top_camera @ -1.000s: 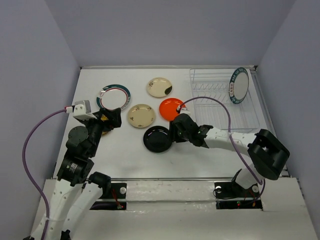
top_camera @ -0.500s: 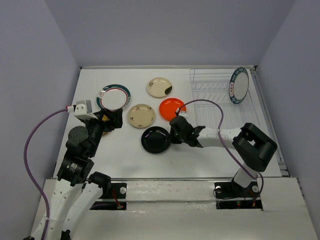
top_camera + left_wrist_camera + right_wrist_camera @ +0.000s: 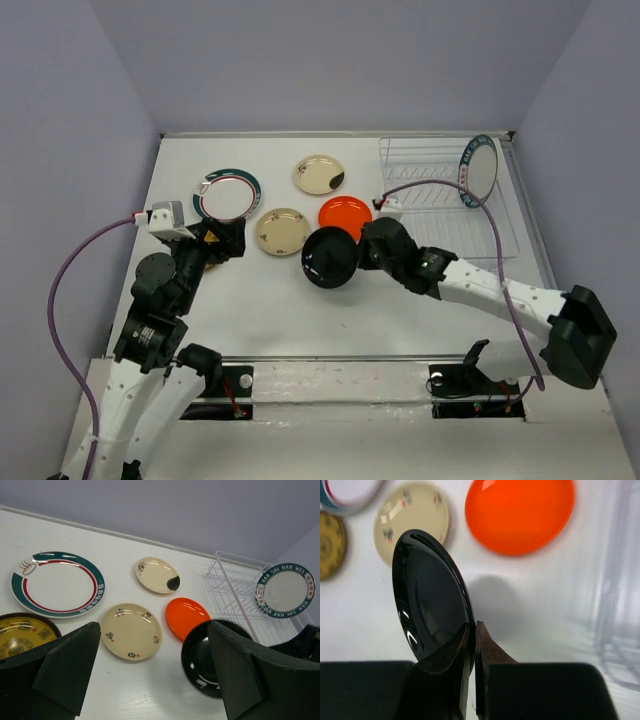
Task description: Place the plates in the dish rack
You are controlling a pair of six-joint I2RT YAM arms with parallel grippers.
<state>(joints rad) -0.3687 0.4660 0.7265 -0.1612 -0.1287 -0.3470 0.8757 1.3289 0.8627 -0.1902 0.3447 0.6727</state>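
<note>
My right gripper [image 3: 360, 254] [image 3: 475, 628] is shut on the rim of the glossy black plate [image 3: 330, 257] [image 3: 427, 600], which hangs tilted on edge above the table, just near of the orange-red plate [image 3: 345, 213]. The dish rack [image 3: 450, 205] stands at the back right with one teal-rimmed plate [image 3: 478, 170] upright in its far end. On the table lie another teal-rimmed plate [image 3: 227, 194], two cream plates [image 3: 319, 174] [image 3: 282, 231] and a gold patterned plate [image 3: 20, 637]. My left gripper [image 3: 228, 238] [image 3: 154, 630] is open and holds nothing, left of the nearer cream plate.
Grey walls close in the table on three sides. The right arm's purple cable [image 3: 440, 190] loops over the rack's near-left corner. The rack's wire slots [image 3: 235, 587] left of the standing plate hold nothing.
My right gripper has shut on the black plate's rim, lifted it off the table and tipped it on edge, moving up and to the right. The left arm has not moved.
</note>
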